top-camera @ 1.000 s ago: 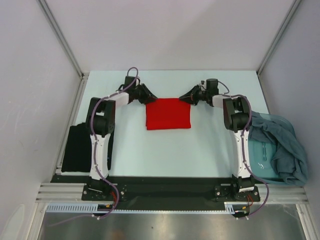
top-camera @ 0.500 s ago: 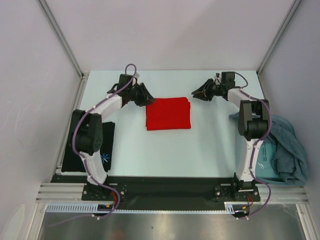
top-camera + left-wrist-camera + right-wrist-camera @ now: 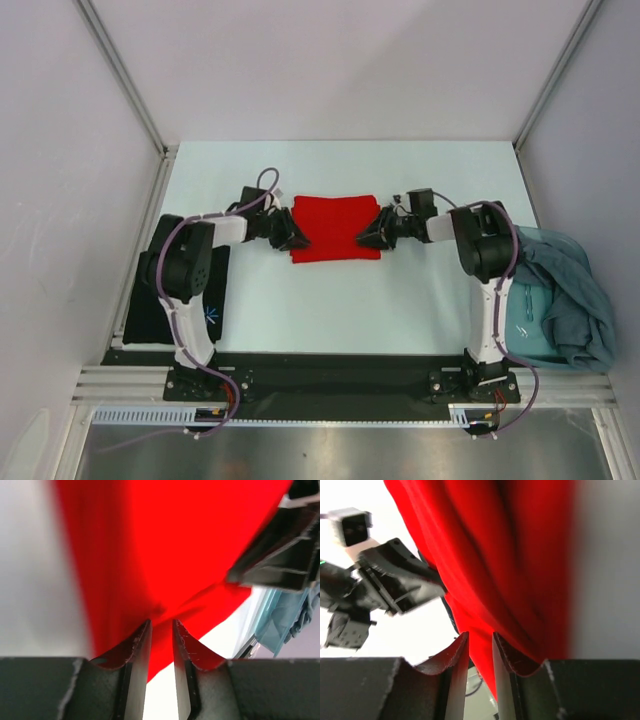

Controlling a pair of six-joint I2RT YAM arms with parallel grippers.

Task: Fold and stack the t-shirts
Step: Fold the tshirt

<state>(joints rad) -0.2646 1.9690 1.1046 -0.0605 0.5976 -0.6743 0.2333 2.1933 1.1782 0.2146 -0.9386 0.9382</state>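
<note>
You have one pale table [image 3: 400, 300] with two arms on it. At its right edge, one heap of grey-teal shirts [image 3: 575, 300] drapes over a teal bin [image 3: 522, 318]; you cannot count the shirts in it. At the left edge lies one black shirt [image 3: 145, 310], flat and partly under the left arm, its starburst print showing. One red shirt [image 3: 338, 225] lies folded at the table's middle, between the two grippers. Your left gripper [image 3: 297, 240] slides over its left part, part open and holding nothing. Your right gripper [image 3: 367, 238] slides over the right part, with no cloth pinched in the narrow gap.
</note>
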